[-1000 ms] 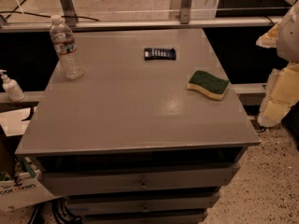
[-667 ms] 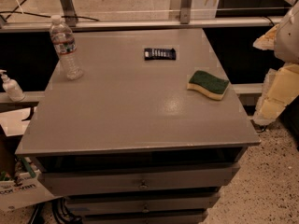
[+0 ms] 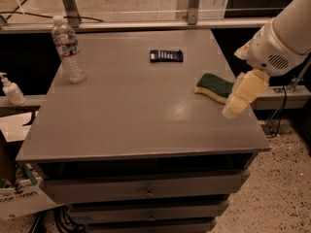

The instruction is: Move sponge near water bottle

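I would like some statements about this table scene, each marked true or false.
1. The sponge lies near the right edge of the table. True.
2. The water bottle lies on its side. False: it stands upright at the back left corner.
3. The gripper is over the table's right edge, just right of the sponge. True.
4. The black device touches the sponge. False: it lies apart from it, farther back, near the middle.
5. The sponge is beside the water bottle. False: they are at opposite sides of the table.
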Robot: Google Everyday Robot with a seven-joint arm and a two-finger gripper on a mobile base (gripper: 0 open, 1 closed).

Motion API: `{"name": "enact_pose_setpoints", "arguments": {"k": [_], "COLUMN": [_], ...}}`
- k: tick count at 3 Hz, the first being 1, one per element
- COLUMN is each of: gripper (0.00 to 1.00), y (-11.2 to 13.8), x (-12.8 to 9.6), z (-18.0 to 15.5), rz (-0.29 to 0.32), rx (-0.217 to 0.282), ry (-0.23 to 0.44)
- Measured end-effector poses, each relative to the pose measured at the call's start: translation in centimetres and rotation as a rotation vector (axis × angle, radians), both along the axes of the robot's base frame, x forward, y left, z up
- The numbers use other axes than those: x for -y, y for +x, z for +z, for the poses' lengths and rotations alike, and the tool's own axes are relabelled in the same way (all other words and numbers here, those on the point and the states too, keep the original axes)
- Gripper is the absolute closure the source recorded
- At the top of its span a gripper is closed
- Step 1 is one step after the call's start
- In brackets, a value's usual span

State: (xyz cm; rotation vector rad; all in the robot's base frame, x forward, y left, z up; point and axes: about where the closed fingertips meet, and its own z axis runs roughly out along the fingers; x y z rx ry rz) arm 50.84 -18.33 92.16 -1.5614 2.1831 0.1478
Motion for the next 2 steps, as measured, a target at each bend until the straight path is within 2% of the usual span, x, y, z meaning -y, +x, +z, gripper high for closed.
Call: {"name": "enact_pose_setpoints", "arguments": {"k": [1, 2], "gripper": [0.0, 0.0], "y": [3.5, 6.7], "x": [-1.1, -0.9], "z": [-1.8, -4.2], "rz": [-0.042, -0.096], "rx": [0.032, 0.039], "ry": [0.037, 0.035]}}
